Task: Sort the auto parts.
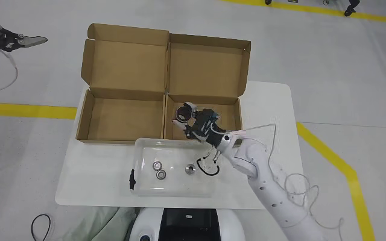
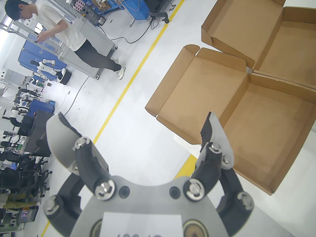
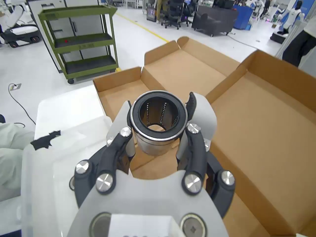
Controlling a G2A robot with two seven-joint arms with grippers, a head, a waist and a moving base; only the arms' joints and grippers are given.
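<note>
Count: two open cardboard boxes, left (image 1: 120, 119) and right (image 1: 226, 114), side by side on the white desk (image 1: 271, 120). One clear plastic tray (image 1: 175, 144) lies at their 6 o'clock.

In the tray: two metal rings (image 1: 158, 164) (image 1: 161, 175), one small metal part (image 1: 190, 169).

The right claw (image 3: 160, 107) is clamped on one steel cylindrical bearing (image 3: 158, 127), black-rimmed, hollow and upright between its fingers, over the right box's 7 o'clock corner.

The left claw (image 2: 134, 122) hangs off the desk at 10 o'clock, fingers apart.
</note>
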